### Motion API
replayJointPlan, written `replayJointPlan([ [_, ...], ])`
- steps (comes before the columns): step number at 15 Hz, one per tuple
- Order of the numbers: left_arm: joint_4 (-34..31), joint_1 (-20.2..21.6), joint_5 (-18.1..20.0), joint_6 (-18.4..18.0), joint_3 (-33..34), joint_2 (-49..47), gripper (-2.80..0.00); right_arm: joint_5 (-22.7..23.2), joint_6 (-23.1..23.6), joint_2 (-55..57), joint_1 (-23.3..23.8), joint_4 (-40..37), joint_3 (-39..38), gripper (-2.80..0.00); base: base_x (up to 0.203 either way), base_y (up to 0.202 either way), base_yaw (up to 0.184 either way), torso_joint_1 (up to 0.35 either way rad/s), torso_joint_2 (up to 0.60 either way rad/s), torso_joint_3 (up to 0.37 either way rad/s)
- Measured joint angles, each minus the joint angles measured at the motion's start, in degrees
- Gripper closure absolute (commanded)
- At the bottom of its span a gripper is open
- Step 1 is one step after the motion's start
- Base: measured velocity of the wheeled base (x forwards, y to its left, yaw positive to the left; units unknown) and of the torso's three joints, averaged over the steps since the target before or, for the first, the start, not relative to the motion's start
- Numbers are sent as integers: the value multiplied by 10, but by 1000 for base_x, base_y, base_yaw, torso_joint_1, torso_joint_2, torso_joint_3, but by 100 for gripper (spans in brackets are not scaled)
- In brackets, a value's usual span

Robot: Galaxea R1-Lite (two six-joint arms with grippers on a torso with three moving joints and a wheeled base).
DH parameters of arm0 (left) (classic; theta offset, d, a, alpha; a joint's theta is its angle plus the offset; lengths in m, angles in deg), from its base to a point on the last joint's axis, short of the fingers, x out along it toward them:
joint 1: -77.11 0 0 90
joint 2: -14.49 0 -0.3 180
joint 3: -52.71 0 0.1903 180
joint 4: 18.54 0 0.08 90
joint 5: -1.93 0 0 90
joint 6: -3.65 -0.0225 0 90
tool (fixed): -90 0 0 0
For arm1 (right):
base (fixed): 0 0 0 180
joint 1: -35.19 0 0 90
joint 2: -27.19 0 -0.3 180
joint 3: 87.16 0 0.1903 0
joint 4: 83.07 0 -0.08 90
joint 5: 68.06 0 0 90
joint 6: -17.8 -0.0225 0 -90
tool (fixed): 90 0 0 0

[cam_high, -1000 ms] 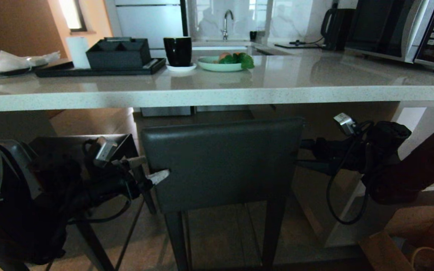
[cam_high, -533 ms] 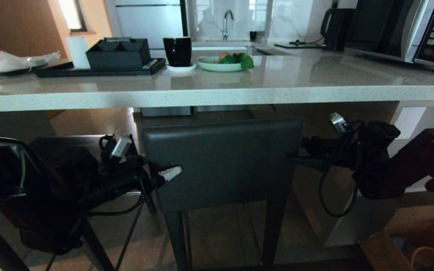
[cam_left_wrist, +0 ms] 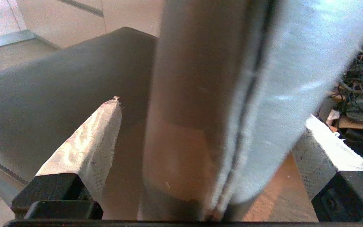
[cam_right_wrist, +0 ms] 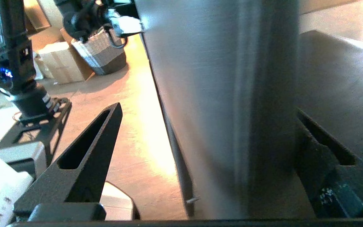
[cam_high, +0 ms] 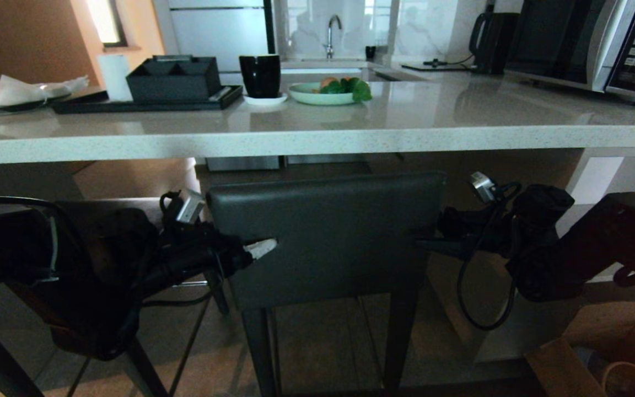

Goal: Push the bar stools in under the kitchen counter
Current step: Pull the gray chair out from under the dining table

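One bar stool stands in front of me, its dark grey backrest (cam_high: pixel 326 237) just below the kitchen counter (cam_high: pixel 317 138) edge. My left gripper (cam_high: pixel 251 243) is open and straddles the backrest's left edge, one white-taped finger (cam_high: pixel 261 248) in front of it. In the left wrist view the backrest edge (cam_left_wrist: pixel 200 78) runs between the taped fingers (cam_left_wrist: pixel 87 148) with gaps on both sides. My right gripper (cam_high: pixel 432 238) is open and straddles the right edge. Its black fingers (cam_right_wrist: pixel 87 154) flank the backrest (cam_right_wrist: pixel 219 94). A second stool (cam_high: pixel 142 364) stands at the left, mostly hidden by my left arm.
The counter carries a black tray with a box (cam_high: pixel 174 77), a black cup (cam_high: pixel 260 74), a plate of vegetables (cam_high: pixel 328 91), a kettle (cam_high: pixel 491 41) and a microwave (cam_high: pixel 587 44). Cardboard boxes (cam_high: pixel 571 369) sit on the floor at the right. The counter's white side panel (cam_high: pixel 516 325) rises behind my right arm.
Both arms have closed in on the backrest: the left gripper slid right over its left edge, and the right gripper moved left onto its right edge. The stool has not moved.
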Motion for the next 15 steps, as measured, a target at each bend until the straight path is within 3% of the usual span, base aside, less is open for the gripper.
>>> replayJointPlan([
  [4, 2, 5, -3, 3, -29, -23, -280, 2, 2, -35, -6, 1, -58, -280, 0, 0, 0, 0, 0, 0],
  [8, 1, 5, 0, 3, -18, -17, -280, -2, -1, -49, -13, 1, -65, -280, 0, 0, 0, 0, 0, 0],
  [12, 1, 5, 5, 6, 11, 5, -280, -60, -32, -46, -7, 2, -33, -280, 0, 0, 0, 0, 0, 0],
  [15, 1, 1, 25, 6, 24, 17, -280, -68, -44, -51, -8, 1, -39, -280, 0, 0, 0, 0, 0, 0],
])
